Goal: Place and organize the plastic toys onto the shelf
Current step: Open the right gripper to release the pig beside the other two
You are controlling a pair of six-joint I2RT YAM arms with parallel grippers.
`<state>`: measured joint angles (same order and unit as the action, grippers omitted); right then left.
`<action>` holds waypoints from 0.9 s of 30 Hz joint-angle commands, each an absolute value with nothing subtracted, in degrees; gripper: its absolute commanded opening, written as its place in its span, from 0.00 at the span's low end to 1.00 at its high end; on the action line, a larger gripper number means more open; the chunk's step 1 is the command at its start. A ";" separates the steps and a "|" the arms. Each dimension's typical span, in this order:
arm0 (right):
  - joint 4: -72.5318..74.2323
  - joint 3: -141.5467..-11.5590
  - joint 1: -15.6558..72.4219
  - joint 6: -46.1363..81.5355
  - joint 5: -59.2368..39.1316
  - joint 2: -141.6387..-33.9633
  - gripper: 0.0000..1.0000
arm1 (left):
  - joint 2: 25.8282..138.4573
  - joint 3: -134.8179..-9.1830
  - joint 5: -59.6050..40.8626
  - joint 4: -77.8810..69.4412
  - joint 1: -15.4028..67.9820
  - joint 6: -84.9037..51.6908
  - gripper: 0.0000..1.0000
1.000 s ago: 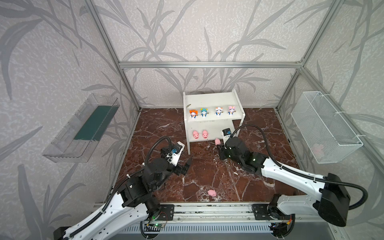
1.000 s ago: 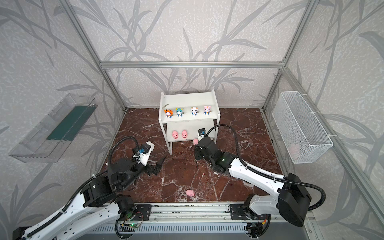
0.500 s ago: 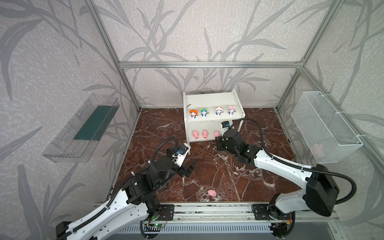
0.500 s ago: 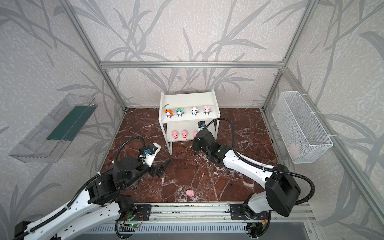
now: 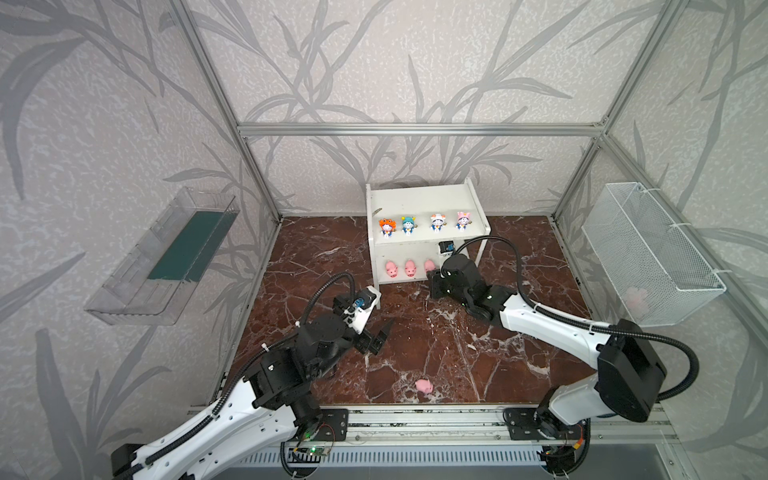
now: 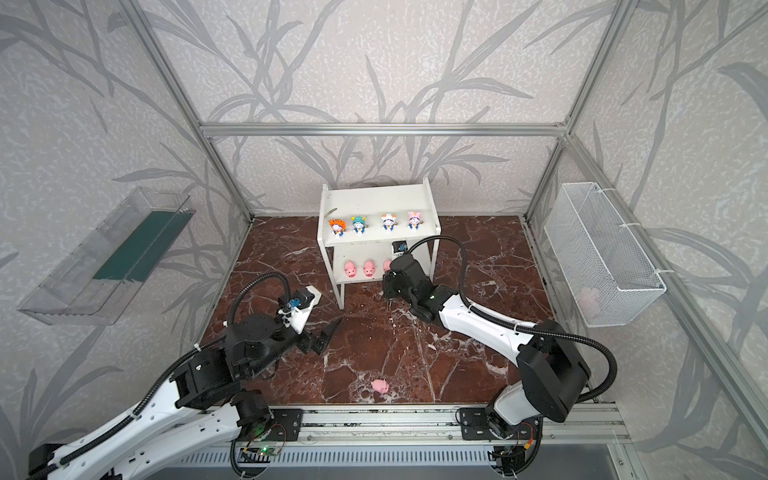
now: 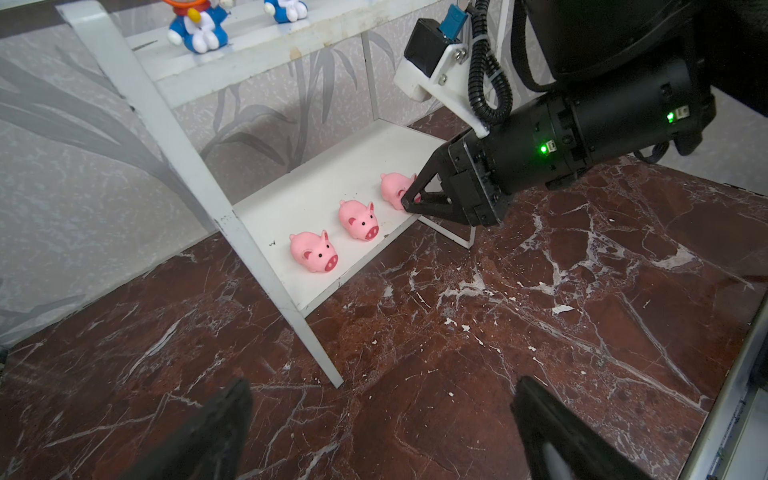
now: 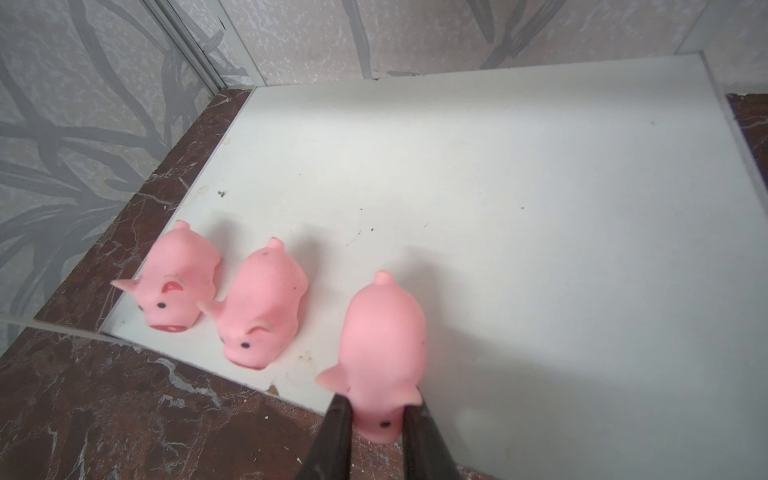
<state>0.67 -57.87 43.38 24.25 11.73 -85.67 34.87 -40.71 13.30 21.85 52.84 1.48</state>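
On the lower board of the shelf (image 8: 540, 187) the third pig (image 8: 384, 340) has just arrived beside two other pigs (image 8: 262, 303), right fingers (image 8: 338, 436) still pinching its head, left fingers (image 7: 216, 432) spread empty, last pig (image 5: 424, 386) waiting on the counter (image 5: 457, 340)

Links: smooth white shells on the left arm (image 5: 232, 415) and right arm (image 5: 552, 328).
Joints: black cylindrical housings (image 5: 627, 370); green indicator lights (image 7: 542, 148) on the right wrist.
Cabling: black corrugated conduit (image 7: 476, 70), fastened with white ties.
Wrist camera: black module (image 7: 428, 43) with a blue connector, on a white bracket (image 7: 415, 81) held by silver screws.
Fingers (image 7: 216, 436): matte black, tapering to wedge tips.
Bases: black plates (image 5: 332, 424) bolted to a ribbed aluminium rail (image 5: 415, 419).
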 commanded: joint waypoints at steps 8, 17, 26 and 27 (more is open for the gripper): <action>1.37 -60.16 42.11 22.90 11.51 -87.18 0.32 | 34.88 -40.34 12.39 21.93 53.09 1.24 0.99; 2.14 -58.14 42.10 21.53 9.93 -84.51 0.40 | 34.74 -40.43 12.49 22.02 53.09 1.16 0.99; 2.15 -48.69 44.30 20.02 7.74 -73.96 0.49 | 34.76 -40.42 13.01 22.39 53.11 1.32 0.99; 2.11 -47.24 44.83 19.67 7.51 -72.35 0.49 | 34.74 -40.43 13.05 22.48 53.10 1.40 0.99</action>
<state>1.19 -49.87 43.66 21.08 8.29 -75.99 34.87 -40.71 12.93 22.22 52.84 1.45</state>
